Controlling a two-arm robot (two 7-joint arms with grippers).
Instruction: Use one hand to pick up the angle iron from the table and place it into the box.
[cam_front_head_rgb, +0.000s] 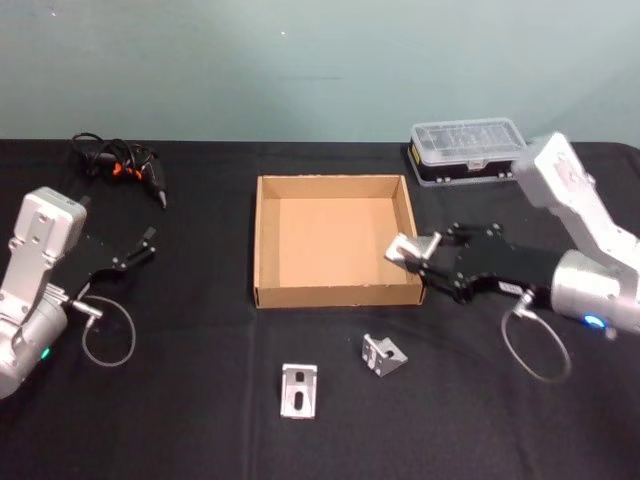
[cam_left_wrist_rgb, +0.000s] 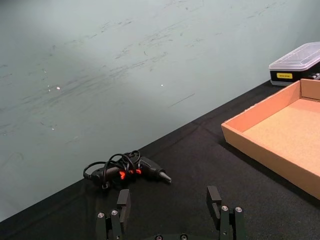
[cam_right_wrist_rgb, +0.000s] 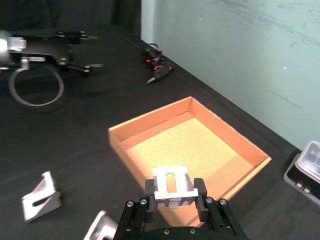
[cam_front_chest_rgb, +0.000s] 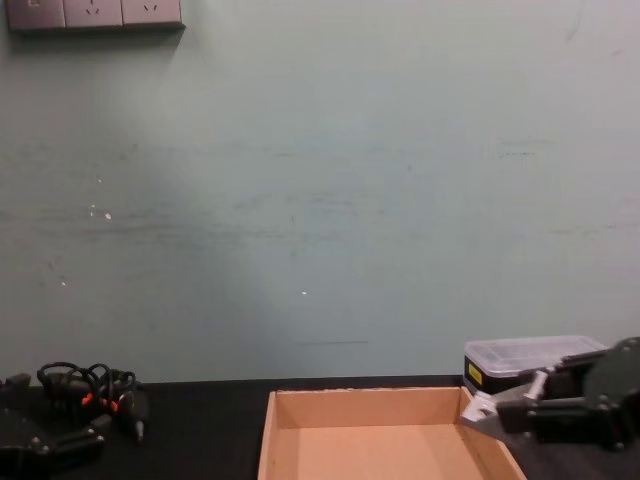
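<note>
Right gripper: right of centre in the head view, its fingers clamped on a silver angle iron; in the right wrist view the gripper sat at the bottom centre with the angle iron pinched between its black fingers.
Left gripper: at the left edge of the head view, resting low over the table, fingers spread apart with nothing between them; its fingers stood at the bottom of the left wrist view.
Table: black, filling the lower two thirds of the head view.
Box: tan cardboard, open-topped, at the centre of the head view, nothing lying inside.
Case: black with a clear lid, upper right of the head view, behind the box's right corner.
Cables: black and orange tangle, upper left of the head view.
Held angle iron: over the box's right wall, near its lower right corner; whether it touched the rim could not be told.
Second angle iron: on the table at lower centre, in front of the box.
Third angle iron: on the table just right of the second, apart from it.
</note>
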